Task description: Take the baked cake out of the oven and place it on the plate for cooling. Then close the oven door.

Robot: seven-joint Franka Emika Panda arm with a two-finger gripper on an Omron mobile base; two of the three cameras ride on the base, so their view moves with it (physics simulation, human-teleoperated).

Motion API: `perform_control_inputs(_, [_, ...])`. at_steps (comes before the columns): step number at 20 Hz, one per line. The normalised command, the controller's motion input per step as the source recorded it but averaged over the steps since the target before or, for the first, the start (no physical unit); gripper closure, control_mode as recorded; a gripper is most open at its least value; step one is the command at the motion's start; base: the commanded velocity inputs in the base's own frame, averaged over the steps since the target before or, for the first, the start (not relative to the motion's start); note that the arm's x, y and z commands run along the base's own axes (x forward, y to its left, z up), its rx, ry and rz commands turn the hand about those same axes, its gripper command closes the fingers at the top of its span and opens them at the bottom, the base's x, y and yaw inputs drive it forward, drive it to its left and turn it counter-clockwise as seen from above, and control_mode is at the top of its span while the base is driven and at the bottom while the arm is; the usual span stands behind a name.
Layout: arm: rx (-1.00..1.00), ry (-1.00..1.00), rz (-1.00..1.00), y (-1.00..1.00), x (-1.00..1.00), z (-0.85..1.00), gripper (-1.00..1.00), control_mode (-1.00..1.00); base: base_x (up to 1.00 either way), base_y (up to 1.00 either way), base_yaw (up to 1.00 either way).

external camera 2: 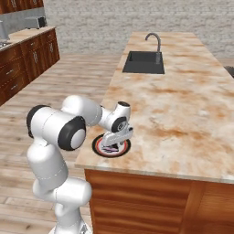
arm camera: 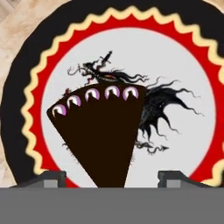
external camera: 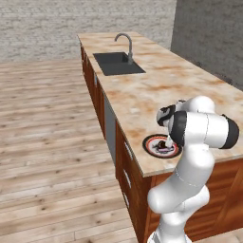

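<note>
Dark cake slice [arm camera: 98, 135] on plate [arm camera: 183, 78]

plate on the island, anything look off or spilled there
Nothing spilled. A dark cake slice with pale icing dots lies flat on the plate, inside the rim. The plate sits close to the counter's front edge, which is the only mildly odd thing. The pincer stands open just above it.

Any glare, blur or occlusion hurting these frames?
Left base view: flat even light, no glare; the arm hides part of the plate. Right base view: soft, low-res render; the gripper covers the plate's centre. Hand view: sharp, no shadows; the cake sits on the plate, fingertips apart on either side.
</note>
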Motion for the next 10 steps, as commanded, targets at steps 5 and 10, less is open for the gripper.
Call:
perform_control_inputs(5, [0.0,0.0,0.0,0.0,0.0,0.37,-1.0,-1.0,0.0,0.0,0.0])
perform_control_inputs(10, [0.0,0.0,-0.05,0.0,-0.17,0.65,-1.0,-1.0,0.0,0.0,0.0])
